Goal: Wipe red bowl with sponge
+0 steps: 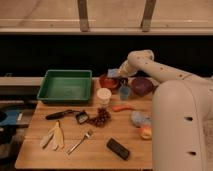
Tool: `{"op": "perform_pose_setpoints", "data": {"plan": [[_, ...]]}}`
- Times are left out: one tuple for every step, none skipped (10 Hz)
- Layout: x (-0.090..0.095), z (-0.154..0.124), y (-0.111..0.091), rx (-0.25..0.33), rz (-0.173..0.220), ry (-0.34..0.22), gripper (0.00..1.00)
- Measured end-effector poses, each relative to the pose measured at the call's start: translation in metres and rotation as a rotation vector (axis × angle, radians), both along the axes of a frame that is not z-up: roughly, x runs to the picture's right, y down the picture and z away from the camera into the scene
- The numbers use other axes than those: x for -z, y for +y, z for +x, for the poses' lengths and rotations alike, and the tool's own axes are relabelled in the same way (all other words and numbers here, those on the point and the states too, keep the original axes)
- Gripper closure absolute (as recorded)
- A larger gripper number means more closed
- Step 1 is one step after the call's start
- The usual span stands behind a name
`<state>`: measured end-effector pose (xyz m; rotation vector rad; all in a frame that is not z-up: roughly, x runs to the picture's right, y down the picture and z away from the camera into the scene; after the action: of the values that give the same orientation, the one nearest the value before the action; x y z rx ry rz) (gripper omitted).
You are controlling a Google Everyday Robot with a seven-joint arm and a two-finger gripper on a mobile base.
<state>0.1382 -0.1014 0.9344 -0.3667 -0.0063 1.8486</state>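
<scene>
Sponge (113, 73) likely light, soft, compressible; best pinched across short sides; red bowl (107, 82) probably rigid, smooth, light enough to skid under wiping pressure; gripper (118, 73) at far table edge, jaws pressed together, apparently pinching sponge; bowl just below and beside gripper; purple bowl (142, 85) to other side.

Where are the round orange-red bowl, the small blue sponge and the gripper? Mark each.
round orange-red bowl (107, 81), camera view, on its visible rim left of the gripper.
small blue sponge (113, 73), camera view, on its top face.
gripper (119, 74), camera view, at its tip, shut on the sponge over the bowl.
</scene>
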Motion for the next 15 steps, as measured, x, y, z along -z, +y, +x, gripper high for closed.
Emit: {"op": "perform_pose_setpoints", "data": {"plan": [[0.001,0.001,-0.002,-0.005,0.000,-0.007,1.00],[0.002,0.003,-0.001,-0.006,-0.001,-0.005,1.00],[0.002,0.002,-0.001,-0.005,0.000,-0.006,1.00],[0.001,0.000,-0.001,-0.003,0.000,-0.008,1.00],[0.001,0.000,-0.002,-0.003,0.000,-0.008,1.00],[0.001,0.000,-0.001,-0.004,-0.003,-0.009,1.00],[0.000,0.000,0.000,0.000,-0.007,-0.015,1.00],[0.000,-0.005,0.001,0.010,-0.016,-0.023,1.00],[0.002,-0.013,0.002,0.019,-0.021,-0.033,1.00],[0.005,-0.025,0.007,0.034,-0.026,-0.051,1.00],[0.006,-0.027,0.009,0.039,-0.027,-0.057,1.00],[0.008,-0.031,0.011,0.044,-0.026,-0.065,1.00],[0.010,-0.037,0.014,0.054,-0.024,-0.074,1.00],[0.015,-0.040,0.020,0.062,-0.025,-0.075,1.00],[0.017,-0.036,0.024,0.059,-0.028,-0.068,1.00]]}}
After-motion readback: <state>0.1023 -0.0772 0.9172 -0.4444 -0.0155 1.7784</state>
